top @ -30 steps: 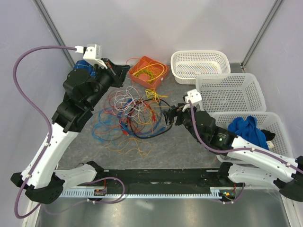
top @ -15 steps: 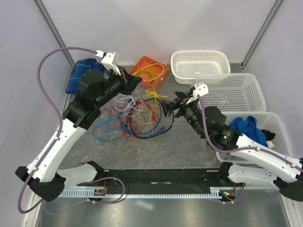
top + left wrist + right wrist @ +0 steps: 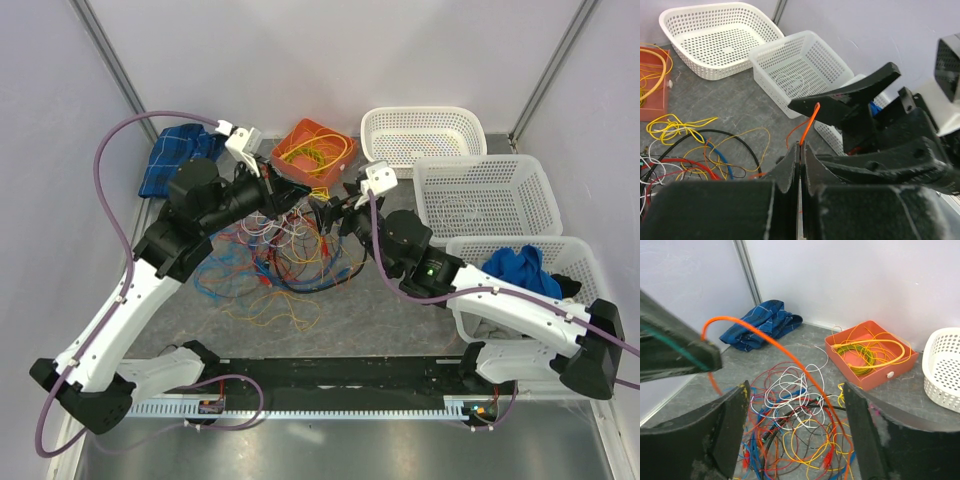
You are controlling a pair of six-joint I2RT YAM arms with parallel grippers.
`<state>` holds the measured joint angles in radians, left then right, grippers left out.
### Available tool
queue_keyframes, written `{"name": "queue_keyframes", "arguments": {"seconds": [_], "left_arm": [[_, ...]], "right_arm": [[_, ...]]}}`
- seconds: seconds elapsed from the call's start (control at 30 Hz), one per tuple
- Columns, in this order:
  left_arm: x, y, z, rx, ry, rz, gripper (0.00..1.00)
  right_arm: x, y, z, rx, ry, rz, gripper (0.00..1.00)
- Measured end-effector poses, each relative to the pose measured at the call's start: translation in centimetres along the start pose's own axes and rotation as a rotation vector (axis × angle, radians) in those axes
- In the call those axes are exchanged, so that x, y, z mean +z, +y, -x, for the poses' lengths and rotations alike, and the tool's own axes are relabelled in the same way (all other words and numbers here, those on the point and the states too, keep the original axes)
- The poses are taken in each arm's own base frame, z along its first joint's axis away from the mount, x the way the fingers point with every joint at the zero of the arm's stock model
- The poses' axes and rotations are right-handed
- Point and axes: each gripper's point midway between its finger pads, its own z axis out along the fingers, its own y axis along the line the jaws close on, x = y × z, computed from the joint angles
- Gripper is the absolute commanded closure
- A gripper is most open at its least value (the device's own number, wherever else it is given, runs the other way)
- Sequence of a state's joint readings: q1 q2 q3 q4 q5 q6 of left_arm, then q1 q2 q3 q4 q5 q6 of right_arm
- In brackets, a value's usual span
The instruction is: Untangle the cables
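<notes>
The cables (image 3: 285, 262) lie in a loose tangle of red, blue, yellow, white, black and orange on the grey table, also in the right wrist view (image 3: 805, 435). My left gripper (image 3: 298, 196) hovers above the tangle's far side. In the left wrist view it (image 3: 801, 148) is shut on a thin orange cable (image 3: 810, 122). That orange cable (image 3: 790, 357) arcs from the left gripper's finger (image 3: 675, 352) down between my right gripper's (image 3: 797, 435) wide-open fingers. The right gripper (image 3: 328, 210) sits just right of the left one, holding nothing.
An orange tray (image 3: 300, 135) with coiled yellow cables stands behind the tangle. Three white baskets (image 3: 420, 135) (image 3: 485, 195) (image 3: 590, 260) line the right side, the nearest holding a blue cloth (image 3: 515, 272). Another blue cloth (image 3: 170, 160) lies back left.
My left gripper has swung right, from the back-left corner to above the tangle. My right gripper has moved left and forward to meet it. They now nearly touch.
</notes>
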<state>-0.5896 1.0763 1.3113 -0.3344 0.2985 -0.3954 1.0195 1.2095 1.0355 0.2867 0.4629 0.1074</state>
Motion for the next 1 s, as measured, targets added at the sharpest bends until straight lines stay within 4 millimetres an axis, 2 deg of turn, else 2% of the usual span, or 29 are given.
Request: {"name": "queue_keyframes", "arguments": {"seconds": [0.03, 0.07, 0.13, 0.17, 0.23, 0.3, 0.33, 0.37, 0.47, 0.5, 0.57, 0.6, 0.7, 0.73, 0.77, 0.9, 1.0], "left_arm": [[-0.2, -0.1, 0.0, 0.001, -0.001, -0.003, 0.98], [-0.4, -0.2, -0.1, 0.001, 0.000, -0.008, 0.98], [-0.6, -0.4, -0.4, 0.001, 0.005, -0.018, 0.98], [-0.7, -0.4, -0.4, 0.002, 0.004, -0.021, 0.98], [-0.7, -0.4, -0.6, 0.001, 0.007, -0.022, 0.98], [-0.7, -0.3, -0.8, -0.001, 0.012, -0.020, 0.98], [-0.7, -0.3, -0.9, -0.001, 0.014, -0.019, 0.98], [-0.6, -0.2, -1.0, -0.002, 0.016, -0.018, 0.98], [-0.6, 0.0, -1.1, -0.003, 0.016, -0.011, 0.92], [-0.6, 0.0, -1.1, -0.003, 0.015, -0.007, 0.79], [-0.5, 0.4, -0.9, -0.002, 0.006, 0.014, 0.62], [-0.5, 0.6, -0.8, -0.002, 0.000, 0.029, 0.46], [-0.4, 1.4, -0.6, -0.008, -0.013, 0.071, 0.28], [-0.3, 1.8, -0.6, -0.014, -0.018, 0.092, 0.25], [-0.2, 2.1, -0.5, -0.018, -0.023, 0.108, 0.17], [-0.3, 4.0, -0.9, -0.051, -0.041, 0.204, 0.14], [-1.0, 5.6, -1.7, -0.074, -0.054, 0.288, 0.12]], "right_arm": [[0.2, -0.1, -0.3, -0.009, 0.002, -0.011, 0.24], [0.4, -0.2, -0.4, -0.014, 0.001, -0.015, 0.34], [0.6, -0.3, -0.5, -0.031, 0.000, -0.025, 0.46], [0.8, -0.3, -0.4, -0.033, -0.003, -0.029, 0.57], [1.0, -0.3, -0.1, -0.034, -0.012, -0.033, 0.66], [1.0, -0.3, 0.2, -0.031, -0.023, -0.034, 0.80], [1.0, -0.3, 0.4, -0.029, -0.028, -0.034, 0.91], [1.0, -0.2, 0.4, -0.026, -0.029, -0.034, 0.98], [1.0, -0.3, 0.4, -0.020, -0.026, -0.034, 1.00], [0.9, -0.3, 0.4, -0.016, -0.023, -0.037, 1.00], [0.7, -0.5, 0.5, -0.018, -0.012, -0.045, 1.00], [0.5, -0.8, 0.8, -0.016, -0.008, -0.060, 1.00], [0.4, -1.4, 2.4, -0.008, -0.008, -0.104, 1.00], [0.3, -1.6, 3.1, -0.005, -0.013, -0.121, 1.00], [0.2, -2.0, 4.2, 0.000, -0.020, -0.144, 1.00], [0.4, -3.6, 7.9, 0.032, -0.058, -0.211, 1.00], [1.4, -6.3, 9.9, 0.068, -0.079, -0.285, 1.00]]}}
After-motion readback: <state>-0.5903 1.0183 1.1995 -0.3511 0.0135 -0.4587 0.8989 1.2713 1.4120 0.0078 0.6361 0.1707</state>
